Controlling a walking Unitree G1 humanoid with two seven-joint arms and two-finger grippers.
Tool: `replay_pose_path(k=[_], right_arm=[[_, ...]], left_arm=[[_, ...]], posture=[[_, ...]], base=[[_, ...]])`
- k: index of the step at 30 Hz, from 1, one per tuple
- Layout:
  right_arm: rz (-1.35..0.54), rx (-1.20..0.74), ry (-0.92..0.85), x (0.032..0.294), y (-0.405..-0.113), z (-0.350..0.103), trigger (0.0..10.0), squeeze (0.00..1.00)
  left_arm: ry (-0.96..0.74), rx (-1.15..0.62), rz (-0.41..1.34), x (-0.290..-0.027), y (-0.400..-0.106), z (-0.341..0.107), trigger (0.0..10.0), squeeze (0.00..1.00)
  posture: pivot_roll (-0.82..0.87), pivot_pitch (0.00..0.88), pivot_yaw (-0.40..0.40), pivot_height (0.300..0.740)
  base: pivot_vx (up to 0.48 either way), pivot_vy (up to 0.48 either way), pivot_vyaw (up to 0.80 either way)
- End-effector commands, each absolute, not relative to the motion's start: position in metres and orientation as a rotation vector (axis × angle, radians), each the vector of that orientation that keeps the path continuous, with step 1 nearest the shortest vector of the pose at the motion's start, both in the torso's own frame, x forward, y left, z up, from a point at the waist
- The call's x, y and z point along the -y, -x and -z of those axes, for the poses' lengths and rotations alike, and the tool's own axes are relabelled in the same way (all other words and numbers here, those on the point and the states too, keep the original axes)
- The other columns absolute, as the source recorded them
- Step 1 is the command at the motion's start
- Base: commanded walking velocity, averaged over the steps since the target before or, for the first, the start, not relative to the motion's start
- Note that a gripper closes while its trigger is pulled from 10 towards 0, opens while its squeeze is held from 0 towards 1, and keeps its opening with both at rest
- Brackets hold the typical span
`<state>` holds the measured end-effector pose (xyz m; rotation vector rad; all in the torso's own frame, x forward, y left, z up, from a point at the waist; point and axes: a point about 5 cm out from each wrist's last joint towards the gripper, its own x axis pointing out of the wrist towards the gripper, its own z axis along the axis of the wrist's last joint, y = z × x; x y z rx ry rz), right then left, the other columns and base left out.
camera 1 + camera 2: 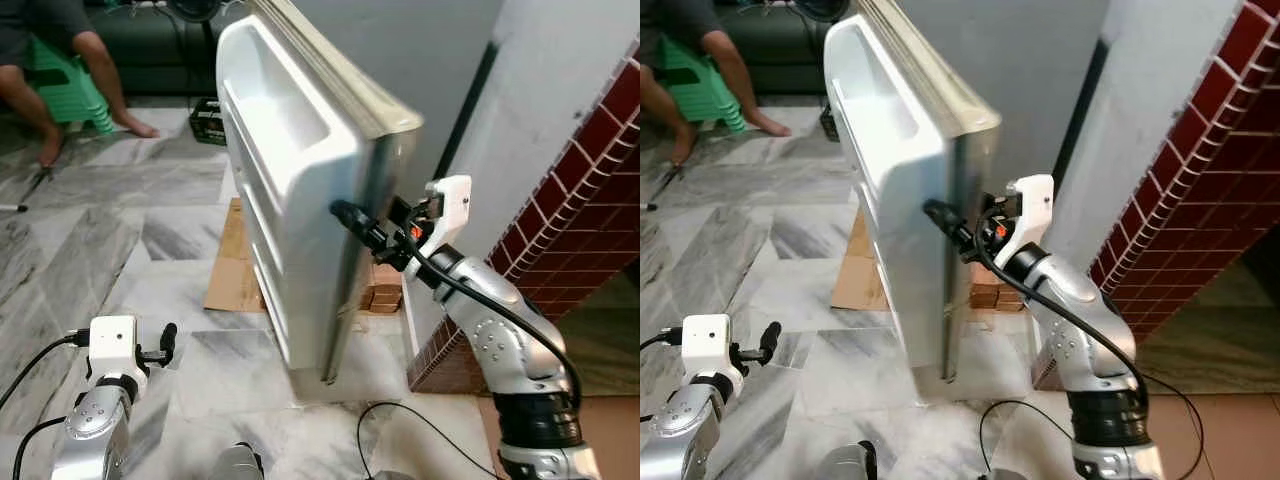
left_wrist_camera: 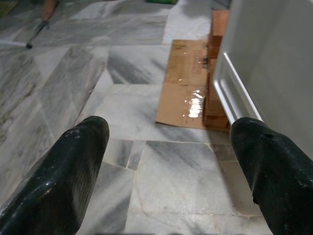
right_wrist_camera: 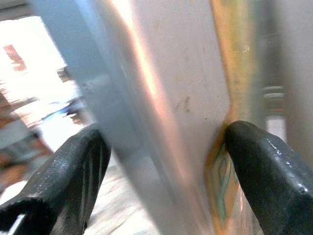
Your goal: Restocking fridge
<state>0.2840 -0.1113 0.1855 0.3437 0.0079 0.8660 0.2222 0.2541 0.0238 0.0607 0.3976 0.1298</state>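
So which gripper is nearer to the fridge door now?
The right. The right gripper is at the fridge door's edge, its open fingers astride it. The left gripper is low over the floor, apart from the door, fingers open.

Both head eyes look forward and down from above the open white fridge door (image 1: 300, 190), sharing it and the grey marble floor (image 1: 120, 250). The left wrist camera faces low along that floor toward the door's foot. The right wrist camera sits very close against the door's edge.
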Motion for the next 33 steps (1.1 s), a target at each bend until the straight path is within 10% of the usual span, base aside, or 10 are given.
replay_pose_path(k=[1, 21, 33], right_arm=[[-0.984, 0.026, -0.355, 0.105, -0.274, -0.197, 10.0, 0.00], [-1.303, 0.064, -0.231, 0.080, -0.252, -0.221, 10.0, 0.00], [-0.802, 0.066, -0.124, 0.074, -0.297, -0.197, 10.0, 0.00]], left_arm=[[-0.065, -0.401, -0.138, -0.256, -0.222, -0.023, 10.0, 0.00], [-0.056, -0.400, -0.136, -0.254, -0.232, -0.022, 10.0, 0.00], [-0.044, -0.386, -0.124, -0.252, -0.239, -0.022, 10.0, 0.00]], posture=[[0.11, 0.083, 0.014, 0.740], [0.11, 0.041, 0.001, 0.740], [0.10, 0.026, 0.006, 0.740]], base=[[0.000, 0.000, 0.00], [0.000, 0.000, 0.00], [0.000, 0.000, 0.00]])
